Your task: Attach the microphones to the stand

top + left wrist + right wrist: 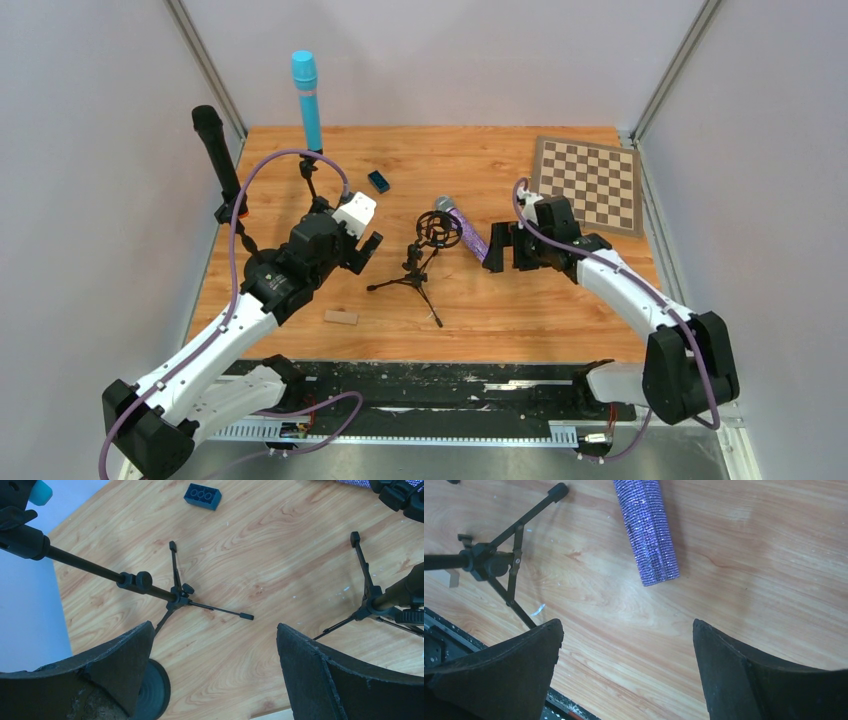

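Purple glitter stick microphone with a silver mesh head [468, 235] lies slanted near the centre of the wooden surface [560, 300]. Its head points toward 11 o'clock, close to the ring clip [438, 230] of a small black tripod stand [413, 262]; whether it sits inside the clip cannot be told.

The right tool [497, 247] sits at the microphone's tail end, toward 4 o'clock. Its fingers are spread wide and empty, placed as if to take the handle and feed it into the clip. The left tool [368, 248] is also spread apart and holds nothing. It hovers at 9 o'clock of the stand, probably to steady it.

At 10 o'clock a black stick microphone [212, 145] and at 11 o'clock a light blue stick microphone [307, 95] stand upright, seemingly mounted and done.
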Robot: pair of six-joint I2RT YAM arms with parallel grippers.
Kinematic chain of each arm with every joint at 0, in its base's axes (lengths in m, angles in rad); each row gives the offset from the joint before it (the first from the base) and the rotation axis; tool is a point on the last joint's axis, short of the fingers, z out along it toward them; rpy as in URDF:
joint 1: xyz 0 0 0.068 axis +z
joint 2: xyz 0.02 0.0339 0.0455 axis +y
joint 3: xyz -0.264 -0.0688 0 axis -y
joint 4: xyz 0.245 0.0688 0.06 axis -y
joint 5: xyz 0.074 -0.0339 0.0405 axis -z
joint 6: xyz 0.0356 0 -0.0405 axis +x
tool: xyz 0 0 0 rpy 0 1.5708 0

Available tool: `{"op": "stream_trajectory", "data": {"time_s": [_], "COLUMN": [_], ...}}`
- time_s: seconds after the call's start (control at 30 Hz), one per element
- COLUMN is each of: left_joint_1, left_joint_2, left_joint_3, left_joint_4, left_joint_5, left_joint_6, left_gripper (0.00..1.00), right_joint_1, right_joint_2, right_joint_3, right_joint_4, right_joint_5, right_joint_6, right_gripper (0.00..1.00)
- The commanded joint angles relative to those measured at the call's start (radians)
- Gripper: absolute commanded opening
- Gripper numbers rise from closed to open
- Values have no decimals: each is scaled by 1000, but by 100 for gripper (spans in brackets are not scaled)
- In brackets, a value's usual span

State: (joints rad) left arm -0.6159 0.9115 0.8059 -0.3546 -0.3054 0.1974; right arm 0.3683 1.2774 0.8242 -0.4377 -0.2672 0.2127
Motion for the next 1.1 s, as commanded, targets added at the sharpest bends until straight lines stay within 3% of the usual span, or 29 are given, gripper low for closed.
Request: {"op": "stream_trajectory", "data": {"time_s": [0.0, 0.37, 0.77, 1.07], "left_joint_1": [-6, -6, -6, -6], "left_joint_2": [-3, -3, 2, 1], "left_joint_3": [4, 6, 6, 6], "left_joint_4": [30, 25, 23, 22], "left_joint_5": [15, 30, 40, 41], "left_joint_6": [8, 11, 12, 12], "left_gripper": [100, 100, 100, 100], "right_joint_1": [-29, -35, -34, 3], "right_joint_2": [65, 349, 608, 694], "right_joint_3": [62, 315, 540, 595], "right_joint_4": [67, 62, 46, 42], "right_joint_5": [-64, -12, -148, -145], "right_joint_6": [29, 7, -4, -13], "right_gripper": [100, 99, 76, 68]}}
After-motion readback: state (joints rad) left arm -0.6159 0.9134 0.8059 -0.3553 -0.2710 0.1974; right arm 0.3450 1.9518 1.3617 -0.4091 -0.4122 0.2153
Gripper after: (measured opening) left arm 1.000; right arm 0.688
